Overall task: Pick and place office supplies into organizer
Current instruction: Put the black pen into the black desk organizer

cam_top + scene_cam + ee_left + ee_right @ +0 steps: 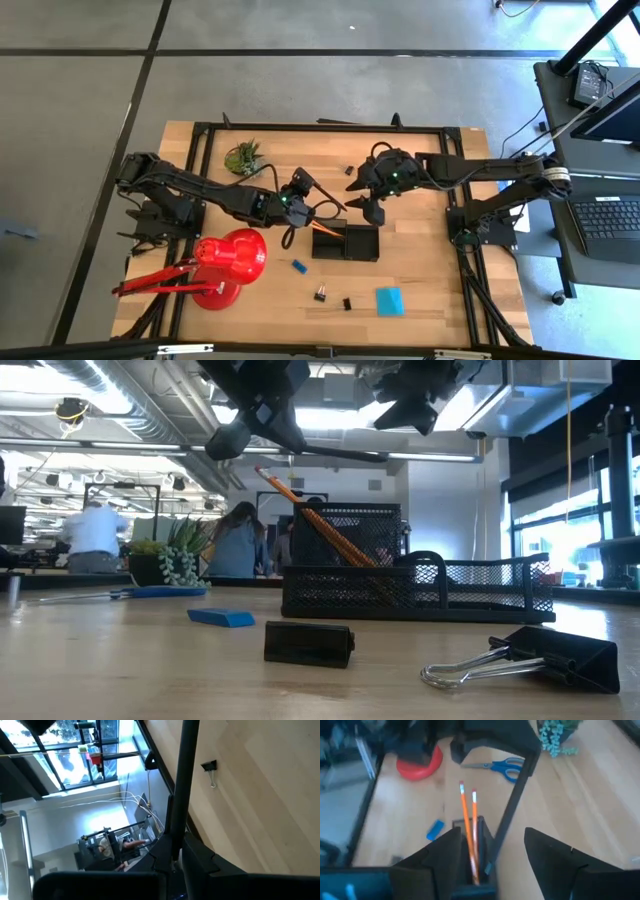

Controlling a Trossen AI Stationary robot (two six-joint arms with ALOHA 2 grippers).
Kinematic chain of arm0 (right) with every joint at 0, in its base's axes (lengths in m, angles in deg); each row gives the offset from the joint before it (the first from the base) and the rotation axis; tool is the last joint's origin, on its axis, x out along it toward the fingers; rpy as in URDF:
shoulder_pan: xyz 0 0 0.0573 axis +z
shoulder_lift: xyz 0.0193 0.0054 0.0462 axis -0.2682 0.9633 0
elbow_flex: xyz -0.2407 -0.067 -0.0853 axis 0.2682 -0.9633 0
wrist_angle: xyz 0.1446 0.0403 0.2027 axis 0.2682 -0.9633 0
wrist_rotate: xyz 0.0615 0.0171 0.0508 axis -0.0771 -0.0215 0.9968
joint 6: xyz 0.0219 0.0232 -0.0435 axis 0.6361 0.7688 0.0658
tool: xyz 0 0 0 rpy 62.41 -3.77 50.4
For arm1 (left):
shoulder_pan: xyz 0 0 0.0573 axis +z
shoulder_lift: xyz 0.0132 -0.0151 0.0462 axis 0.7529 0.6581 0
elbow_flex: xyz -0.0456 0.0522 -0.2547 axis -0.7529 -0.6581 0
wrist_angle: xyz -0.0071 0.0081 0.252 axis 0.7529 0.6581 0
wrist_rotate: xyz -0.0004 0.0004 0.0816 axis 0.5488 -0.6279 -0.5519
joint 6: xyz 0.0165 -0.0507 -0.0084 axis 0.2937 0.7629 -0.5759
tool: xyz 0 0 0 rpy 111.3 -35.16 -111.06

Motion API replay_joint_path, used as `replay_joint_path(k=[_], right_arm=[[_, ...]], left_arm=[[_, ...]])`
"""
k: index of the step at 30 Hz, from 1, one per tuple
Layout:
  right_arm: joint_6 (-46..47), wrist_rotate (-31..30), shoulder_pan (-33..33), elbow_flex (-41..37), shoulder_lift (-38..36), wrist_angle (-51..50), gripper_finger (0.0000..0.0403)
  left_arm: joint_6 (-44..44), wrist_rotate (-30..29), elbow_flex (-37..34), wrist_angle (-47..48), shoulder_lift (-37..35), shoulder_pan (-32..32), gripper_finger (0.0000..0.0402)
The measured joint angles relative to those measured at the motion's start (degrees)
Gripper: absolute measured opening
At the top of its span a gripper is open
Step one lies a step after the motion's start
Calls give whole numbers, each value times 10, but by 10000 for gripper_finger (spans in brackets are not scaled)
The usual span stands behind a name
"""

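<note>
Pen over organizer, L gripper (298,190) clamped on it.
Thin black pen (325,199) runs from its tips toward the organizer (346,243) just below, two pencils (468,827) already inside. R gripper (372,205) hangs spread, holding nothing, right above the tray. Risk: pen tip snags the pencils or mesh rim, tips out.

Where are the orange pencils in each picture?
High view: pencils lean out of the black organizer's left side, mid-table.
Low view: pencils stand slanted in the organizer's tall cup.
Left wrist view: not in it.
Right wrist view: pencils at centre.
Shared landmark: the blue eraser.
</note>
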Motion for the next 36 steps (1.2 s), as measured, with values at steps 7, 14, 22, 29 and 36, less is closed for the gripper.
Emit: replay_joint_path(k=[7,14,22,29,36], right_arm=[[55,57,-34,0,52,56,221],[24,70,-62,3,68,100,221],[13,81,-72,42,108,103,221],[12,107,-73,76,137,85,221],[29,130,-73,79,140,80,221]], left_arm=[[-11,0,0,-4,0,0,21],[-11,5,0,-5,0,-2,21],[-37,11,0,-45,0,-5,21],[-50,10,0,-57,0,-8,21],[-55,1,0,-61,0,-8,21]])
